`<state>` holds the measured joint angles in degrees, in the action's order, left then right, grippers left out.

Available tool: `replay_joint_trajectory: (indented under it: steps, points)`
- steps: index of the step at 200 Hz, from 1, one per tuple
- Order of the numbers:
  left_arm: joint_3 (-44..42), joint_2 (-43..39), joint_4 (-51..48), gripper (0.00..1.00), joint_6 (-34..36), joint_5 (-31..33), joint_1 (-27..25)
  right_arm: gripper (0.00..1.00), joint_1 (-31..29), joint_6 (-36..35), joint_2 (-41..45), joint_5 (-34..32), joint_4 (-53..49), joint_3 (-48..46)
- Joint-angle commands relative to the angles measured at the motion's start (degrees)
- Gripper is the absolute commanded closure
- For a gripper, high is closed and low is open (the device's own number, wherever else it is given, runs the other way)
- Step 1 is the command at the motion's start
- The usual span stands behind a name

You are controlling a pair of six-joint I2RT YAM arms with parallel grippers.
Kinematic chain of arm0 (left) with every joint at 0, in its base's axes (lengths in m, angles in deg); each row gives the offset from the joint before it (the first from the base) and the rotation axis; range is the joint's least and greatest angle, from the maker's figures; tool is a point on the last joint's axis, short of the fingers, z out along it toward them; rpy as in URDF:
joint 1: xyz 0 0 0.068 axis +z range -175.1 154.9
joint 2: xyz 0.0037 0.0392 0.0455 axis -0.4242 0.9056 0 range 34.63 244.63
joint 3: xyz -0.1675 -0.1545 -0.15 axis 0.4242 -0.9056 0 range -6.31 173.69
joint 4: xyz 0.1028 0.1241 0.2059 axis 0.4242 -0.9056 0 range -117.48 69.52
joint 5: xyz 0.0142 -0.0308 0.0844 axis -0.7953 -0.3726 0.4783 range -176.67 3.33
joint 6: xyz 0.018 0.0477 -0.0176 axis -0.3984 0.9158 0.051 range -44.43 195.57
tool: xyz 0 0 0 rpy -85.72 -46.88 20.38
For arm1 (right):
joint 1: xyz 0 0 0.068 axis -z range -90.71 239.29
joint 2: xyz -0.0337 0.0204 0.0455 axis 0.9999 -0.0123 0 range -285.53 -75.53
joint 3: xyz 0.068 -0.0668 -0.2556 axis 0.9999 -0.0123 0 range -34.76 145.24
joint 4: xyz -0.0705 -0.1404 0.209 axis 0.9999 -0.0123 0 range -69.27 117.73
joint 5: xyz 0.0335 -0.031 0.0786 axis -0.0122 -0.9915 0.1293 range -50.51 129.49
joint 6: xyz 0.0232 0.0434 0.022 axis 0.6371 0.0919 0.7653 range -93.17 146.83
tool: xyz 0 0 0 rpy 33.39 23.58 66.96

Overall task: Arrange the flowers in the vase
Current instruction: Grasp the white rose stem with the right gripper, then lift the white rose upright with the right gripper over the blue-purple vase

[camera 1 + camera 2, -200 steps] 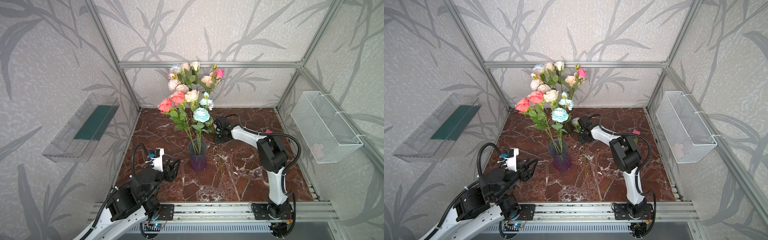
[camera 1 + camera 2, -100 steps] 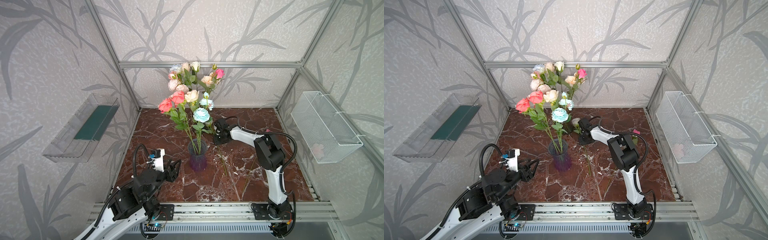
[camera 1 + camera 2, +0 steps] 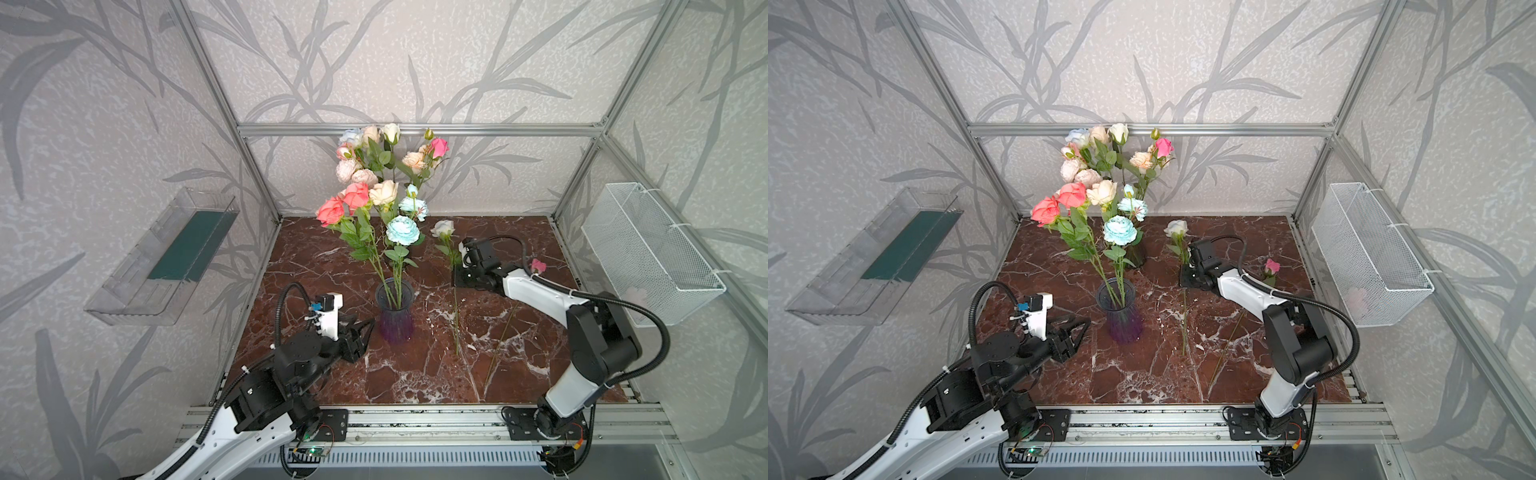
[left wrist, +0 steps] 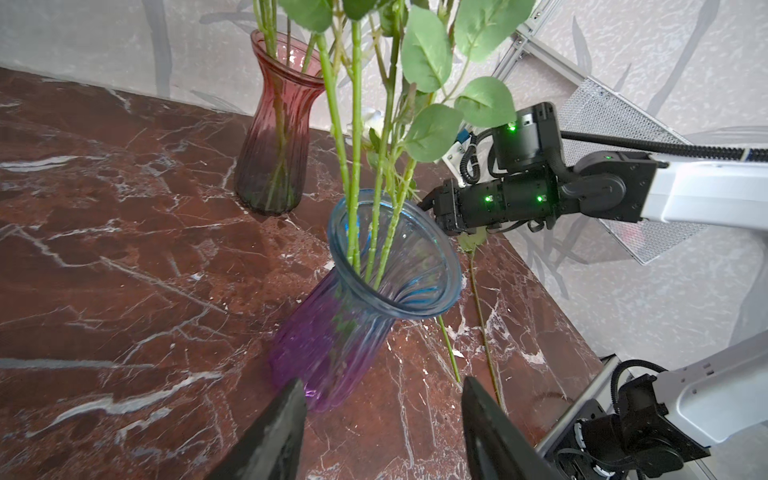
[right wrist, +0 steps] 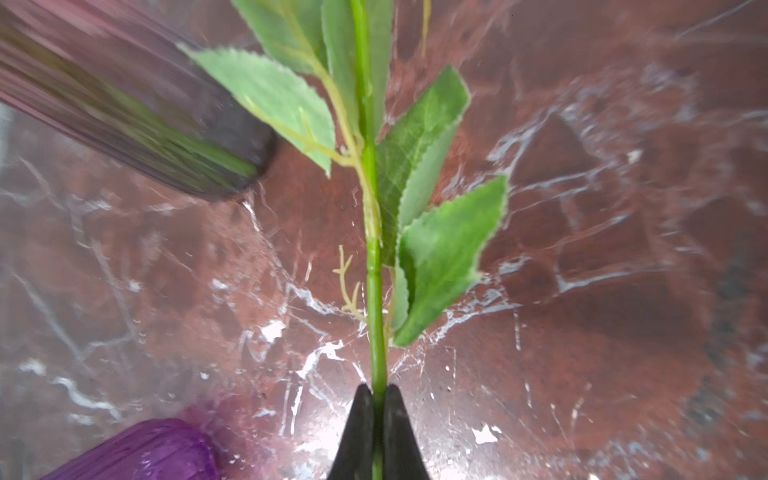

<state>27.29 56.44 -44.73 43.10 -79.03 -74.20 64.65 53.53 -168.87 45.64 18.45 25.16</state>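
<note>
- The right gripper (image 5: 376, 409) is pinched tight on the green stem of a white rose (image 3: 442, 227), just below a cluster of leaves.
- The left gripper (image 4: 382, 428) stands partly open with nothing between its fingers (image 4: 282, 432). It is held well above the table, to the left of the purple vase (image 4: 332, 332), and contact cannot be told.
- The purple vase stands upright mid-table, left of the gripped stem, and holds flowers (image 3: 402, 230) with coral and pale-blue heads.
- The white rose's head points toward the back of the marble table (image 3: 311, 257), and its stem runs toward the front edge.
- A dark red vase (image 4: 278, 137) behind the purple one carries a taller bunch of pink, cream and white heads.
- A pink rose (image 3: 539, 265) lies near the right edge, behind the right arm.
</note>
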Motion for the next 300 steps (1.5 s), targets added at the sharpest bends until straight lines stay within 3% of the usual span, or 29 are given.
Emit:
replay_joint_trajectory:
  steps: [1,36,66,97,135,208,246,300]
  points:
    - [2.6,2.6,3.8,0.39,1.2,-2.0,0.1,1.0,0.2,3.3,8.1,0.9,9.0,-5.8]
    - [6.0,8.3,4.7,0.38,3.1,-3.3,0.1,1.0,0.1,5.1,23.1,-1.2,18.7,-16.1]
    - [6.5,10.8,8.2,0.38,3.9,-4.9,0.1,1.0,-0.2,4.4,33.0,-0.8,23.0,-19.3]
    - [7.3,13.4,11.3,0.38,4.3,-7.3,0.1,1.0,-1.0,3.4,40.0,-0.3,25.5,-20.5]
    - [9.8,15.3,10.1,0.38,5.6,-3.9,0.1,1.0,-3.7,1.6,44.8,-1.7,28.5,-18.5]
    - [10.8,9.8,-1.0,0.36,-1.4,17.8,0.2,1.0,-20.1,-10.7,35.6,-6.7,35.6,-4.1]
    - [8.2,4.4,-1.7,0.35,-2.7,19.1,0.2,1.0,-24.5,-14.6,28.6,-6.6,39.4,2.6]
    - [6.0,0.7,-3.9,0.34,-4.2,19.6,0.2,1.0,-25.1,-17.0,20.6,-6.4,40.9,9.5]
